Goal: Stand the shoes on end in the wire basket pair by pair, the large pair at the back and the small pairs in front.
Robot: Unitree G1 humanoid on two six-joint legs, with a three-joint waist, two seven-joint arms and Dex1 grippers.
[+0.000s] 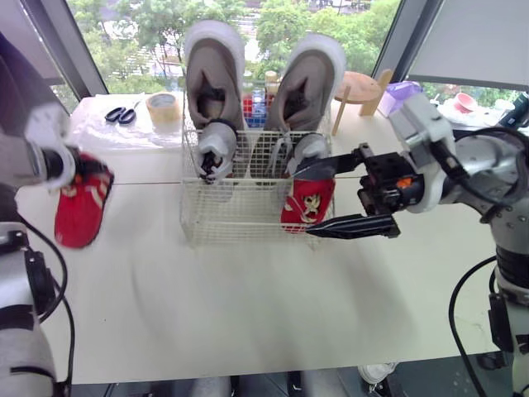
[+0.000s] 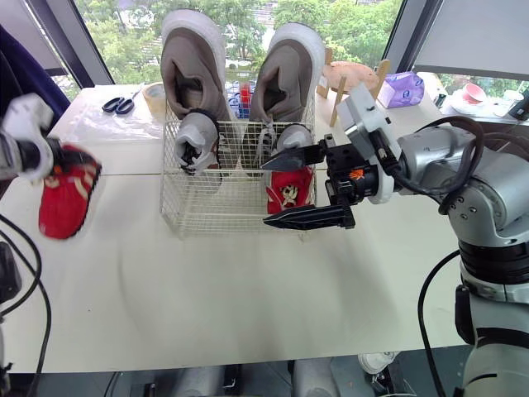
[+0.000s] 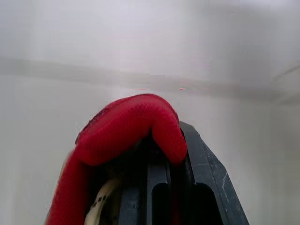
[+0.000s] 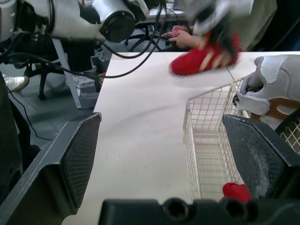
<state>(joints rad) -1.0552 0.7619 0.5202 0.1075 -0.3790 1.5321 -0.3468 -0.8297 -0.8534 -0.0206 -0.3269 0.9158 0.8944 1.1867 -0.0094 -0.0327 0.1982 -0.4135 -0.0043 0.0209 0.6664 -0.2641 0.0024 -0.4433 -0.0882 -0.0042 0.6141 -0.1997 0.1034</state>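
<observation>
The white wire basket (image 1: 216, 217) stands mid-table. Two large grey-brown shoes (image 1: 213, 76) (image 1: 307, 78) stand on end at its back. In front of them are two small grey-and-white shoes (image 1: 216, 150) (image 1: 307, 152). A small red shoe (image 1: 307, 201) stands in the front right corner. My right gripper (image 1: 337, 197) is open just right of the basket, its fingers (image 4: 82, 159) wide apart beside that red shoe. My left gripper (image 1: 71, 169) is shut on a second small red shoe (image 1: 81, 205), held above the table well left of the basket.
Scissors (image 1: 121, 114) and a tape roll (image 1: 163, 106) lie on plastic sheet at the back left. A wooden stand (image 1: 364, 89) and a purple packet (image 1: 402, 93) sit at the back right. A person's hand (image 4: 183, 38) shows beyond the table's left end.
</observation>
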